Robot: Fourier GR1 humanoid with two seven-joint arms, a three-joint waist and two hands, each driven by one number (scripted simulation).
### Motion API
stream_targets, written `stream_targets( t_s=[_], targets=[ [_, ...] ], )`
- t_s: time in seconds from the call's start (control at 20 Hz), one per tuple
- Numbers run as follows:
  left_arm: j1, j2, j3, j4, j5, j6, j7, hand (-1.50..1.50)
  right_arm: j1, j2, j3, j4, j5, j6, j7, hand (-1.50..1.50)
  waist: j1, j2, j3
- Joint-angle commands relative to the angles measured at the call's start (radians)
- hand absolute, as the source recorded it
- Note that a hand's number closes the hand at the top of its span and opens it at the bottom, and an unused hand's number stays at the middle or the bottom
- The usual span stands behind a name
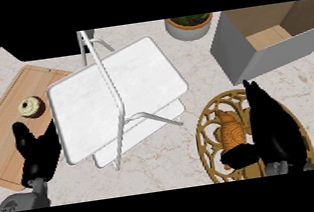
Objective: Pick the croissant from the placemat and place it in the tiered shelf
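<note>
A pale marble counter point(182, 49) carries everything here. At its left lies a wooden cutting board point(7, 129) set at a slant, with a small frosted doughnut point(31, 106) resting on it. At the far edge stands a potted plant point(189, 25), and just beside that an open cardboard box point(270, 44).

Single head view, steeply down onto counter point(191, 118).

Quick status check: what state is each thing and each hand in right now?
croissant: on the placemat, not lifted
placemat: flat on the counter
tiered shelf: upright, shelves bare
donut: on the cutting board
box: open
right hand: beside the croissant, thumb curled
left hand: open, resting
</note>
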Motion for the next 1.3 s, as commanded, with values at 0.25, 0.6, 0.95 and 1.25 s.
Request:
stream_targets(
  t_s=[0.25,0.6,0.95,1.25],
  targets=[
    [-0.004,0.017,0.035,0.005,0.008,-0.028,0.012,0.00,-0.051,0.167,0.000,0.122,0.158,0.102,0.201,-1.50,-0.006,0.001,0.001],
    [0.048,-0.007,0.017,-0.018,-0.029,-0.020,-0.021,0.00,0.041,0.215,-0.050,0.228,0.247,0.057,0.070,-1.50,-0.005,0.001,0.002],
    [0.025,0.021,0.059,-0.051,-0.004,-0.042,0.057,0.00,0.080,0.268,-0.072,0.262,0.384,0.050,0.044,-1.50,-0.007,0.000,0.002],
    [-0.018,-0.028,0.070,0.010,-0.050,-0.046,0.033,0.00,0.072,0.285,-0.144,0.355,0.416,-0.031,-0.090,-1.50,-0.010,0.001,0.002]
  ],
)
